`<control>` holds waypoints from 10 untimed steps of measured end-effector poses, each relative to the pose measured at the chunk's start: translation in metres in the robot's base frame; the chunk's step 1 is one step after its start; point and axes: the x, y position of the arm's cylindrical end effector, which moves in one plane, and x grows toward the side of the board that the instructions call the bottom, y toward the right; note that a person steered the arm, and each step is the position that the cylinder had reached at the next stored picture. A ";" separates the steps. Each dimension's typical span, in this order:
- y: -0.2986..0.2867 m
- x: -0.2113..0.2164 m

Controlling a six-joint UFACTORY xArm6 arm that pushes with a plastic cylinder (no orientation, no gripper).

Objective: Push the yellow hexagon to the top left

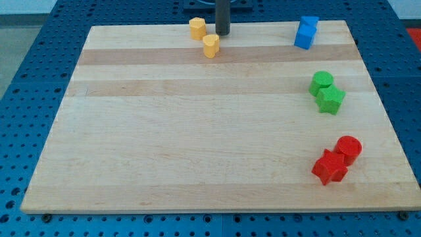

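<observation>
Two yellow blocks sit near the top edge of the wooden board (197, 131). One yellow block (197, 28), which looks like the hexagon, is at the top, left of centre. The other yellow block (210, 46) lies just below and right of it; its shape is hard to make out. My tip (223, 33) stands just right of the upper yellow block and just above and right of the lower one, close to both; I cannot tell if it touches either.
Two blue blocks (305, 32) sit together at the top right. Two green blocks (327, 93) sit at the right edge, mid-height. Two red blocks (337, 159) sit at the lower right. A blue pegboard table surrounds the board.
</observation>
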 end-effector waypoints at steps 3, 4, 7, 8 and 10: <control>-0.052 0.009; -0.052 0.024; -0.162 0.024; -0.217 0.024; -0.204 0.024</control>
